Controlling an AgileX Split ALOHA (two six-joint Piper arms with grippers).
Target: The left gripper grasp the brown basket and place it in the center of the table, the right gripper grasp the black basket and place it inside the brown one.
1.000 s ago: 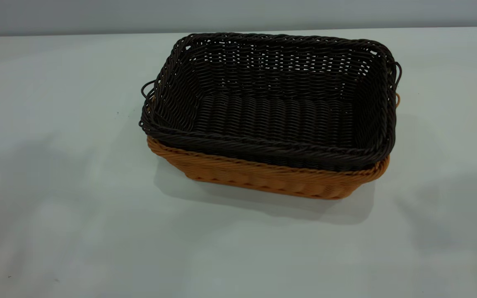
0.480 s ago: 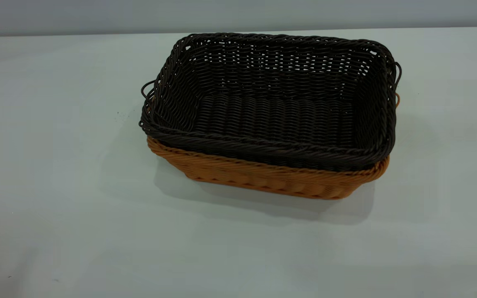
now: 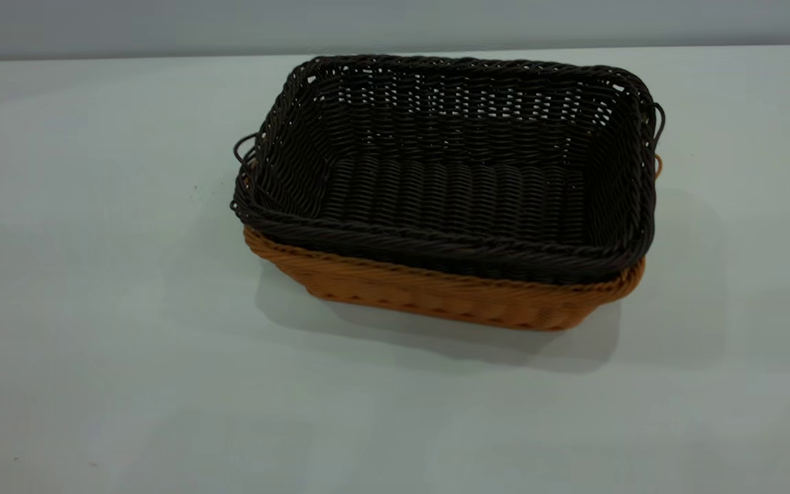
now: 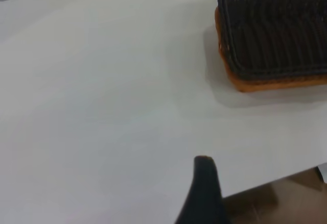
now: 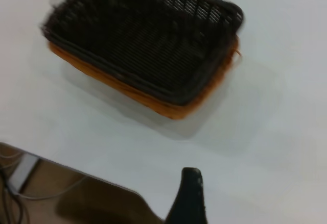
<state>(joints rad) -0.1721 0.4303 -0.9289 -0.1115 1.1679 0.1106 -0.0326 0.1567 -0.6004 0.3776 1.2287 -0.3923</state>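
Task looks done: black basket [image 3: 457, 171] sits nested inside brown basket [image 3: 436, 295] mid-table [image 3: 93, 309], both arms pulled back near the table edge, holding nothing; can't tell left gripper [image 4: 204, 193] or right gripper [image 5: 189, 198] finger state.

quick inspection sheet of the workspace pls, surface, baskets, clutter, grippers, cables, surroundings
surface: the table is pale grey-white, with soft shadows around the baskets.
job's things: the black basket sits nested inside the brown basket, near the table's middle; only the brown one's rim and lower wall show beneath it. Both look empty.
clutter: nothing seen.
grippers: the left gripper and the right gripper each show one dark fingertip in their own wrist view, well away from the baskets, near the table's edge. Neither appears in the exterior view.
cables: thin cables below the table edge in the right wrist view.
surroundings: a plain grey wall behind the table.
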